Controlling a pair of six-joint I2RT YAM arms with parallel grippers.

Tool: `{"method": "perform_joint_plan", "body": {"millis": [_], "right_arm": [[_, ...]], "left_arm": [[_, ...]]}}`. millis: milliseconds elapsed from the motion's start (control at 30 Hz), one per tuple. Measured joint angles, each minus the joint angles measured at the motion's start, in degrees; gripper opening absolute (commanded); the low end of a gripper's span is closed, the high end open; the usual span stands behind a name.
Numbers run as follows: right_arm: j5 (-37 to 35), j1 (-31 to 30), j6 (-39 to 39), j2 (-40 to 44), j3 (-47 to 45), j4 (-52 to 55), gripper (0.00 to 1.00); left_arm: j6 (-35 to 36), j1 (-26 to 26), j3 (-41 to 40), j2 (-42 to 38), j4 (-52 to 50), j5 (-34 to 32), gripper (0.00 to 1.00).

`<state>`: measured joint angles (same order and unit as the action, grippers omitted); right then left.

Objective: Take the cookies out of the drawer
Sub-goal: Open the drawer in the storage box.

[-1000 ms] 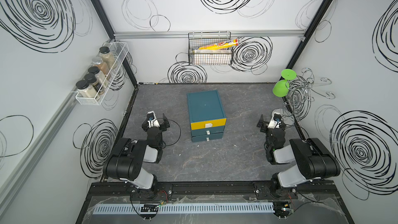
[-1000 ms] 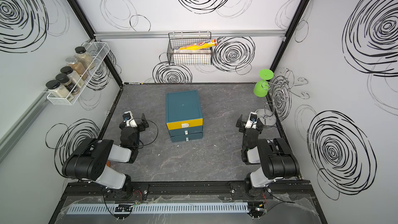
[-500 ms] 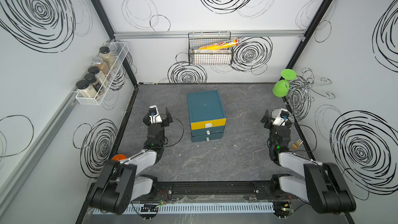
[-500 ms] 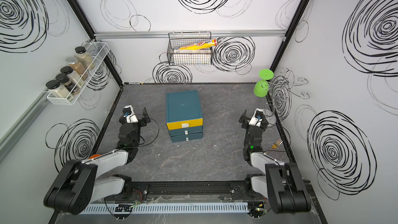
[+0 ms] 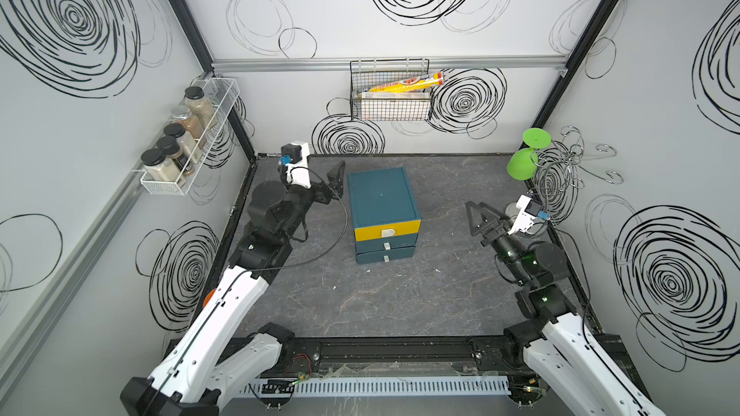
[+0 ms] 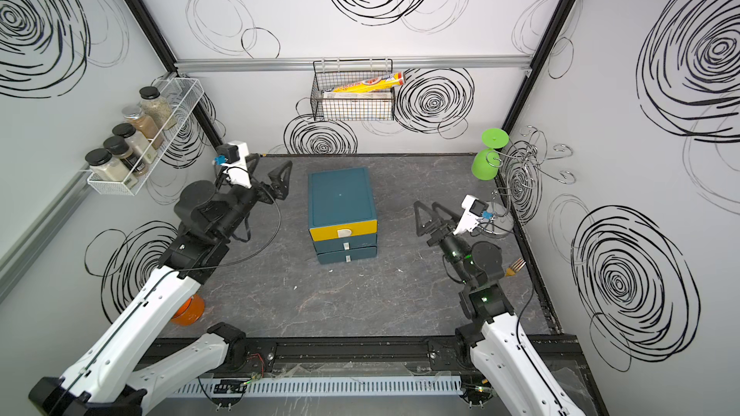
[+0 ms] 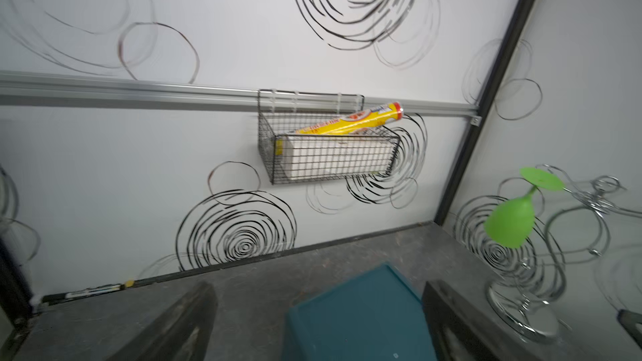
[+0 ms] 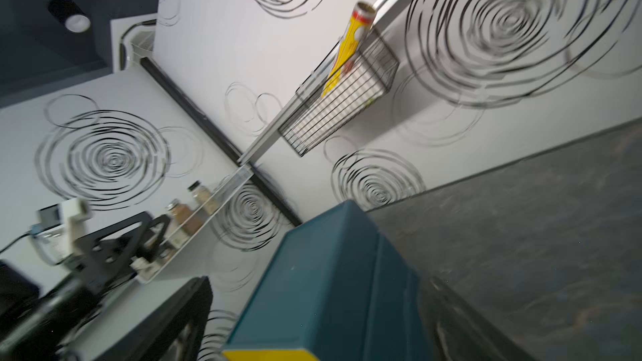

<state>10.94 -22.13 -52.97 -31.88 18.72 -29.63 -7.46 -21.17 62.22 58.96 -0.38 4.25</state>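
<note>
The left hand [image 6: 266,172] is raised over the worktop [image 5: 400,306] near its far left corner. Its two dark fingers [image 7: 184,324] are spread wide with nothing between them. It points toward the far left side of the chest of drawers [image 5: 382,198] and is close to it but not touching.

The right hand [image 6: 430,216] hangs over the right side of the worktop, level with the chest's front and well apart from it. Its fingers [image 8: 194,307] are also spread wide and empty, and they point toward the chest.

The teal chest stands upright around the middle of the worktop, somewhat nearer the far edge. It has three drawers, the top one with a yellow front [image 5: 386,231] and the two below it teal. All three are pushed in. The cookies show in no view, so I cannot tell which drawer holds them.

An orange cup [image 6: 188,310] sits at the left edge, partly under the left arm. A fork [image 6: 516,266] lies at the right edge behind the right arm. In the far right corner a chrome stand [image 5: 560,170] carries a green glass [image 5: 520,162] hung bowl-down.

On the back wall a wire basket [image 5: 390,112] holds a long yellow tube box [image 5: 404,84] that lies tilted across a white box. A white rack [image 5: 188,154] on the left wall holds a row of spice jars [image 5: 178,142].
</note>
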Motion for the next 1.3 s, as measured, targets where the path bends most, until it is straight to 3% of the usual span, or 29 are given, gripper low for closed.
{"method": "perform_joint_plan", "body": {"millis": [67, 200, 300, 400, 567, 733, 1300], "right_arm": [[-1.16, -5.62, -6.78, 0.39, -4.68, -3.45, 0.96], [-7.21, -19.52, -15.52, -2.86, -12.00, -11.37, 0.96], [-12.55, -29.11, -19.12, -12.33, -13.33, -21.73, 0.94], [-15.54, -33.83, -21.20, -25.40, -12.00, -33.66, 0.91], [-19.15, -36.65, -24.92, -43.85, -7.54, -49.66, 0.88], [-22.16, -37.27, -27.93, -54.34, -4.83, -57.99, 0.86], [-24.94, -37.86, -34.01, -65.88, 2.80, -62.58, 0.70]], "left_arm": [[0.22, -3.04, 4.04, 4.76, -5.35, 2.45, 0.96], [1.33, -8.59, 10.51, 14.47, -16.50, 4.04, 0.71], [2.32, -9.86, 12.81, 20.20, -21.97, 4.17, 0.62], [2.45, -9.75, 13.62, 23.12, -25.86, 3.45, 0.56], [2.95, -9.38, 16.37, 25.94, -29.42, 2.93, 0.49], [3.21, -8.83, 17.00, 27.65, -29.64, 3.58, 0.37], [3.63, -7.69, 14.88, 26.47, -27.80, 7.56, 0.32]]}}
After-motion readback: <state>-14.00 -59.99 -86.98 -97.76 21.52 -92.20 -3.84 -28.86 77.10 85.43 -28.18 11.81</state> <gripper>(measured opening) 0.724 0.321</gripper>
